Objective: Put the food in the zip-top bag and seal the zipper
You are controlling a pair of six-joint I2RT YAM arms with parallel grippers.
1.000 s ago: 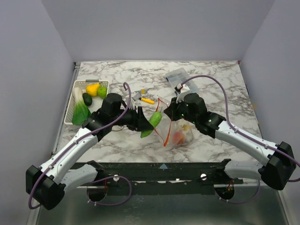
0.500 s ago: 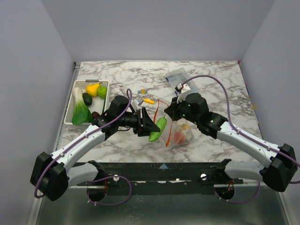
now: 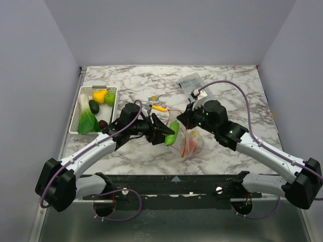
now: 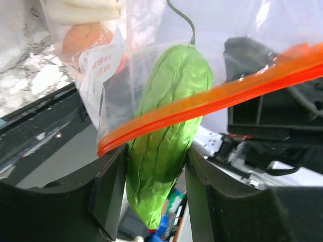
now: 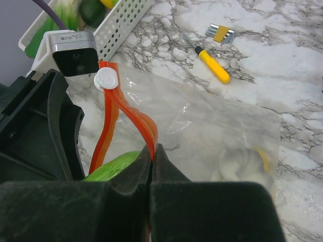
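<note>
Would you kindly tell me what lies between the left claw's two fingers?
The green vegetable fills that gap, with the zipper crossing it, as the left wrist view shows.

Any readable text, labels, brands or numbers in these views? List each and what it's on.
White label with grey print, seen through the zip-top bag: too blurred to read; cannot tell whether it sits on the bag wall or on food inside.
No other text, brand or number is legible in any view.
</note>
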